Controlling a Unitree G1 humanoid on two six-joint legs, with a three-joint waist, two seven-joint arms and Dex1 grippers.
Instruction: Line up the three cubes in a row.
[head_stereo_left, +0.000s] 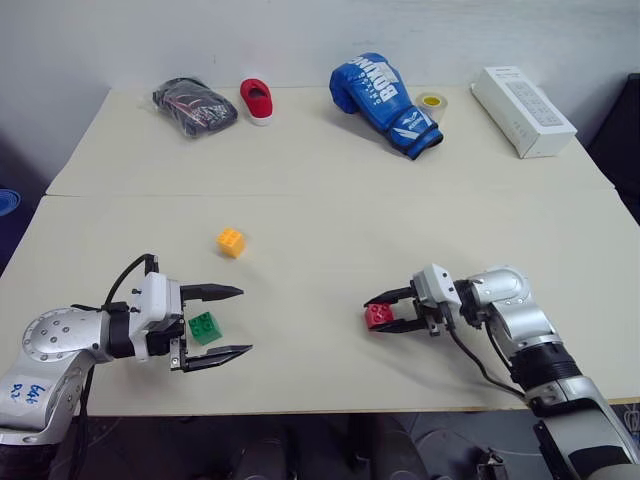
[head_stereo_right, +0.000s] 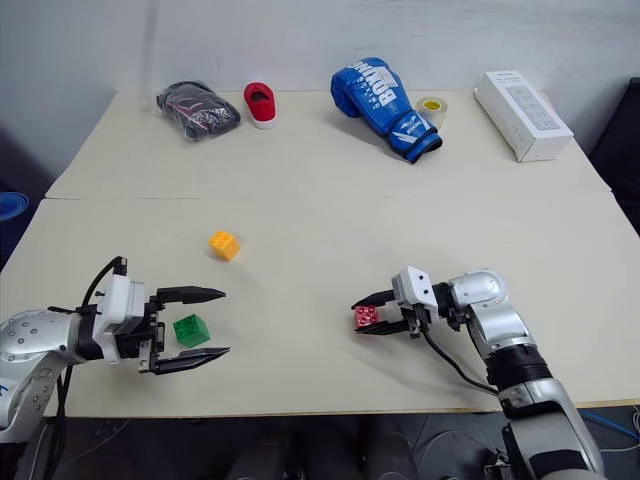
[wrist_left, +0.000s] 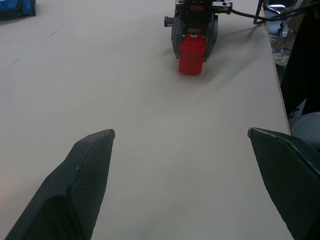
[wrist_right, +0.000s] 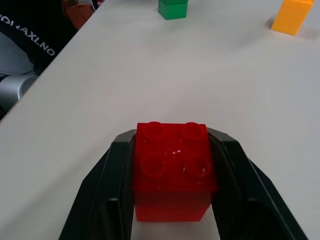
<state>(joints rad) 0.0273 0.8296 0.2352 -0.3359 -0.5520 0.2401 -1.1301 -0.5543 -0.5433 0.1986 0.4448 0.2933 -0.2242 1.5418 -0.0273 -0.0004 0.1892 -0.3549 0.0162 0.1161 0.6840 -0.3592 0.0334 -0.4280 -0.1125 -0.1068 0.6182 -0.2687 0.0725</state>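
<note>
So the right gripper (head_stereo_left: 385, 312) sat lower right of centre in the head view, fingers clamped on the red cube (head_stereo_left: 378, 316), which was down at table (head_stereo_left: 330, 180) level. The left gripper (head_stereo_left: 228, 322) was at lower left, fingers spread wide with the green cube (head_stereo_left: 205, 327) sitting on the table below them, not touched as far as I could see. The orange-yellow cube (head_stereo_left: 231, 242) was on its own a bit above and right of the green one, left of centre. Boxing glove (head_stereo_left: 385, 102) and white box (head_stereo_left: 522, 110) were way up top
</note>
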